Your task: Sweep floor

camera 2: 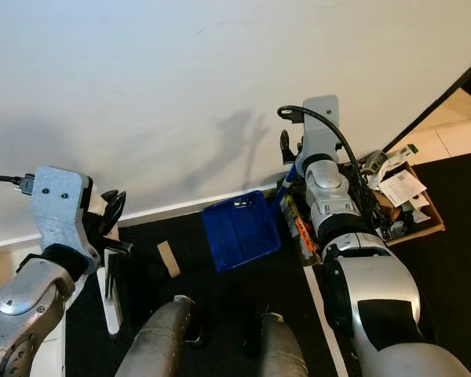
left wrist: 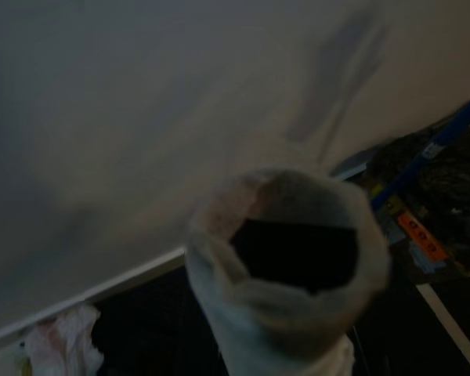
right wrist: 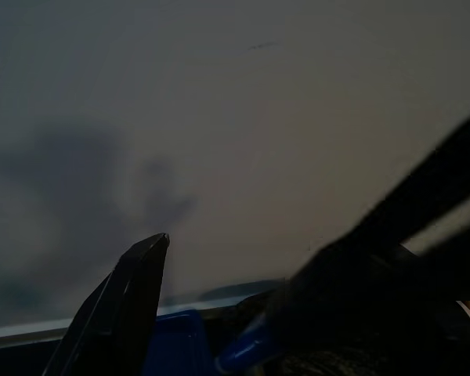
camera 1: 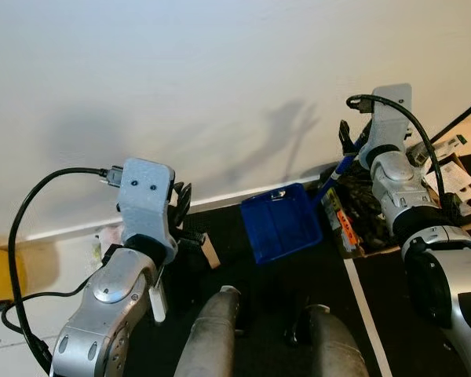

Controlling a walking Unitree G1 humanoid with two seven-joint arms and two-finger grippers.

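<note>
- A plain white wall [camera 1: 220,86] with a white skirting board fills the background, above a dark floor [camera 1: 298,283] crossed by a white line.
- A blue plastic dustpan [camera 1: 282,222] with a blue handle is seen on the floor at the foot of the wall, tray facing the robot.
- The right hand [camera 1: 348,145] is raised by the wall, its fingers set about the top of the dustpan's handle; a closed grip is judged likely from the right wrist view.
- A white tubular handle [left wrist: 286,258], judged to belong to the broom, is held by the left hand [camera 2: 110,216], the fingers being closed round it beside the wall.
- A brown cardboard box [camera 2: 408,212] of papers and dark clutter is seen to the right of the dustpan, just beside the right arm.
- A small tan scrap [camera 2: 169,258] and a crumpled white wad [left wrist: 63,352] are seen on the floor near the skirting.
- For a good sweep, the pan's front lip should be kept flat on the floor and the debris drawn towards it with short strokes, the box being avoided.
</note>
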